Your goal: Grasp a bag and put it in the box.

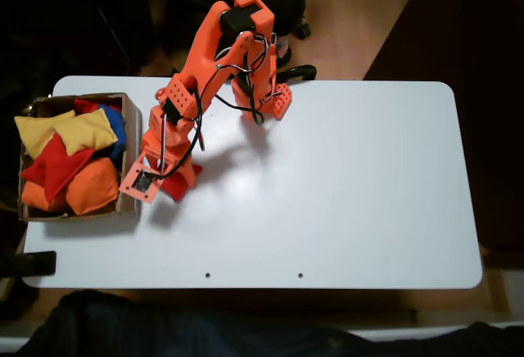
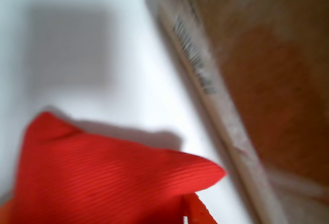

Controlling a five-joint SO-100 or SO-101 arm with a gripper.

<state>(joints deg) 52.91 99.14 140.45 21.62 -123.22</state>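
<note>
Just right of the box (image 1: 128, 152) in the fixed view, the gripper (image 1: 168, 178) is only starting to close on the bag (image 1: 180, 187), though the arm hides the fingers. The bag lies on the white table (image 1: 344, 185). Yellow, orange, red and blue beanbags (image 1: 70, 160) fill the box.

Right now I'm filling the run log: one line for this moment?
phase: grasp | gripper: starting to close on red bag | bag: beside box, not in | box: already holds beanbags | table: white
</note>
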